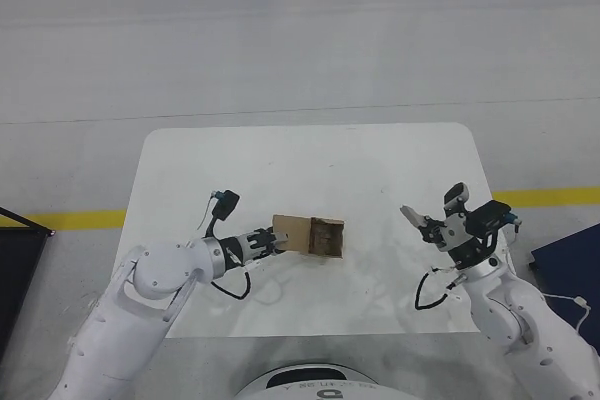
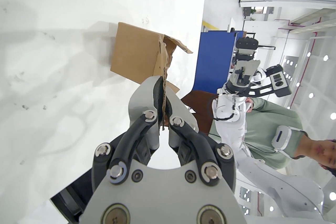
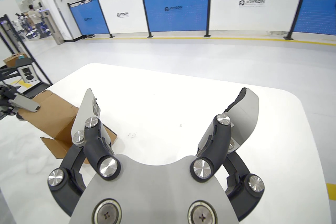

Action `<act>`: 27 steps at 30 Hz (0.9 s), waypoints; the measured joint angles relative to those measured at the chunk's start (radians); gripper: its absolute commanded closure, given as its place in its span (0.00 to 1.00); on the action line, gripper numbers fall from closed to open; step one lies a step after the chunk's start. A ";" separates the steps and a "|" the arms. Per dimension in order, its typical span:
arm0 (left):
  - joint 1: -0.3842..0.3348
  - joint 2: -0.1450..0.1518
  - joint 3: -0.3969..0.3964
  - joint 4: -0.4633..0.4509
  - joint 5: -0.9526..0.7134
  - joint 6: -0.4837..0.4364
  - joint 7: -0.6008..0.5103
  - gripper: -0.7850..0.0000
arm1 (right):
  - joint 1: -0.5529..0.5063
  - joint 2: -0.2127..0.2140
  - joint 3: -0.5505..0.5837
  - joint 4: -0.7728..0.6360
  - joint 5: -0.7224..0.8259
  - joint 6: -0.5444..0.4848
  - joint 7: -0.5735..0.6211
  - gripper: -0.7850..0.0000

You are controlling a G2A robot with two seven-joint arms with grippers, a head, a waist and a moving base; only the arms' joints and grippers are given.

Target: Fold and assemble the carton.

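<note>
1. Presently the brown carton [image 1: 310, 236] is lying at about the middle of the white table [image 1: 310, 150]. It is sitting partly opened out, with its hollow end facing up and loose flaps sticking out there.
2. At the carton's 9 o'clock edge, the left gripper [image 2: 162, 83] is pinching a thin cardboard flap. Its two fingers are pressing tight against either face of the sheet.
3. The left arm is sitting over the table's 7 o'clock corner, with its wrist pointing toward 3 o'clock along the carton.
4. Off at 3 o'clock from the carton, and well apart from it, the right gripper [image 3: 166, 93] is hovering above the table near that edge. Its fingers are standing wide apart and holding nothing.
5. That open claw is facing roughly 11 o'clock, toward the table's far side.
</note>
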 measured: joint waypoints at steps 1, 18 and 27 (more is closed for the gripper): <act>0.011 0.002 -0.009 -0.014 -0.006 0.015 -0.004 1.00 | 0.004 0.000 -0.006 -0.004 -0.010 -0.026 0.014 0.00; 0.196 0.022 -0.108 -0.127 -0.086 0.116 0.034 1.00 | 0.145 -0.011 -0.195 -0.003 -0.278 -0.375 0.254 0.00; 0.212 0.027 -0.109 -0.123 -0.097 0.107 0.044 1.00 | 0.170 -0.023 -0.240 0.010 -0.372 -0.326 0.275 0.00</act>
